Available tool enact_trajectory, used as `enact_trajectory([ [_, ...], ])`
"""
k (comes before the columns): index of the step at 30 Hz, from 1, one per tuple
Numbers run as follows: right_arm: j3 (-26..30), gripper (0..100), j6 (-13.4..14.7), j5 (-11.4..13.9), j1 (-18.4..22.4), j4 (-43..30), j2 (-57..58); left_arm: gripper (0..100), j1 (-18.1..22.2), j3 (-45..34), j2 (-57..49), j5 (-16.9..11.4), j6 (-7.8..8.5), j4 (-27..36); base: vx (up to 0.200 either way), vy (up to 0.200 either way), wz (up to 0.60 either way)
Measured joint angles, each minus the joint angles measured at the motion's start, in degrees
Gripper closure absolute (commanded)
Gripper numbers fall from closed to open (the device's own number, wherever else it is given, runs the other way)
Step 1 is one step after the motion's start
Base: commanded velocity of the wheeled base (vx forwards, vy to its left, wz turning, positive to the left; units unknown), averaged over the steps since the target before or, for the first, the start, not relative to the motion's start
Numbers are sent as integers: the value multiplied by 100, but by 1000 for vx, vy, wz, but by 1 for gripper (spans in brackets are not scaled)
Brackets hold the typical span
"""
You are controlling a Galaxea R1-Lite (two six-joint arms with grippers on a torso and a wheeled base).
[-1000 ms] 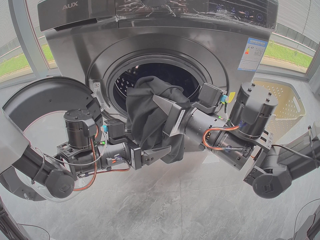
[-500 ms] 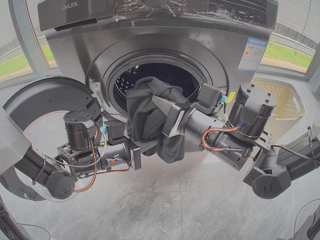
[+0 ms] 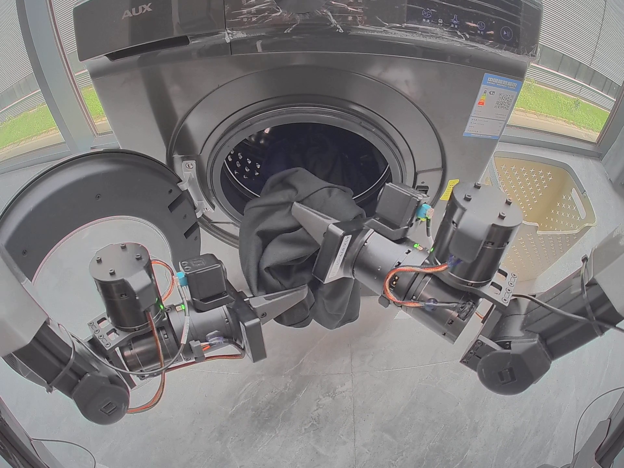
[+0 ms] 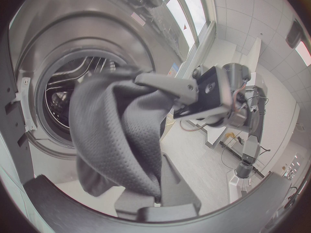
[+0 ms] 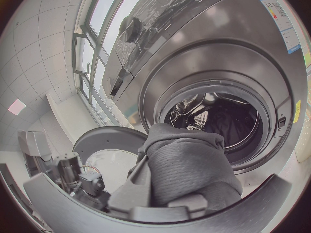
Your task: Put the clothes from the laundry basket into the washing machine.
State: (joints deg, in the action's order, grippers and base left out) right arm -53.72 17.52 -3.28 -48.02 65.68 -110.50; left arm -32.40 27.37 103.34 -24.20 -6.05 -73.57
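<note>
Garment [image 3: 279,248] before washing machine [image 3: 305,79], laundry basket [image 3: 549,196] to its right.

Floor [image 3: 364,398]: grey marbled tiles w/ thin joints. Windows [image 3: 29,99] on both sides, w/ a grey frame post [image 3: 39,47] at left. Outside: grass [image 3: 562,102] & a pale path [image 3: 552,125]. Thin black cable [image 3: 65,442] lies on the floor at the near-left corner. Left wrist view: white tiled ceiling [image 4: 252,16] w/ a lit panel [image 4: 304,50], loose wires [image 4: 231,143] on the floor by a white step [image 4: 215,136]. Right wrist view: white ledge [image 5: 61,114] runs under the windows.
</note>
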Motion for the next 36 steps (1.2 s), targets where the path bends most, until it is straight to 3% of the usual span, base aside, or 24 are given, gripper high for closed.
enact_trajectory([
  [5, 56, 0, -61, -5, -18, 39, -118, 100, -69, -279, -152, 1, -18, -463, 0, 0, 0],
  [10, 157, 0, -59, -5, 10, 48, -139, 100, -63, -405, -205, 94, -137, -818, 0, 0, 0],
  [14, 235, 0, -44, -28, 39, 48, -119, 100, -48, -416, -202, 193, -165, -837, 0, 0, 0],
  [20, 271, 0, -50, -339, 161, 176, -98, 100, -26, -369, -135, 332, -165, -848, 0, 0, 0],
  [30, 422, 0, -55, -363, 375, 283, -78, 100, 11, -306, -56, 474, -163, -857, 0, 0, 0],
  [36, 948, 0, -44, -271, 336, 283, 11, 100, 115, -246, 21, 556, -156, -857, 0, 0, 0],
])
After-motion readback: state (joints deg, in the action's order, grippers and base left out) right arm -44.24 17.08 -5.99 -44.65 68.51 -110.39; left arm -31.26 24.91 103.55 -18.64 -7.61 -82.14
